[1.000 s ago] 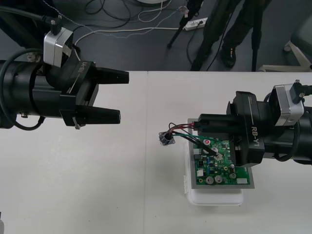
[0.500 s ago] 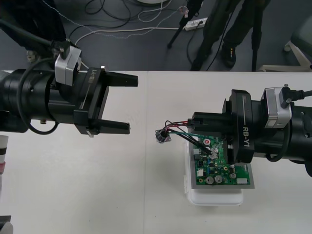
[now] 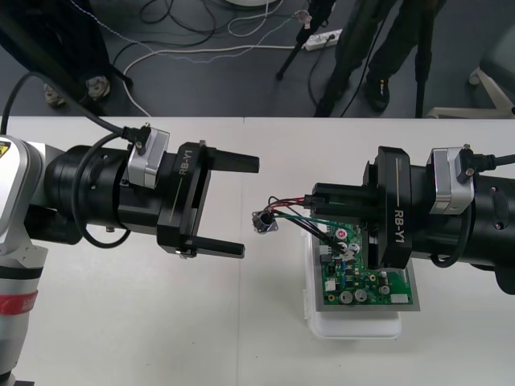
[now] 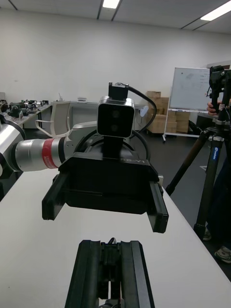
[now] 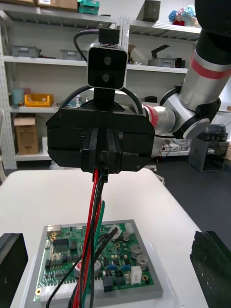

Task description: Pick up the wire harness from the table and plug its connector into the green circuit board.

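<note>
Over the green circuit board (image 3: 366,283), my right end effector (image 3: 319,206) clamps the wire harness (image 3: 288,212); to its left, my left end effector (image 3: 249,207) hangs wide open.

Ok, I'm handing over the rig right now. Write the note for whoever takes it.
Left gripper: open, over the table, left of the green circuit board, facing the right gripper.
Right gripper: shut on the harness wires, above the board's far left corner.
Socket hangs between the two grippers; the other wire end runs down onto the board.
Done: pickup.
Left: I cannot tell if the plug is seated; check it, then seat it.
</note>
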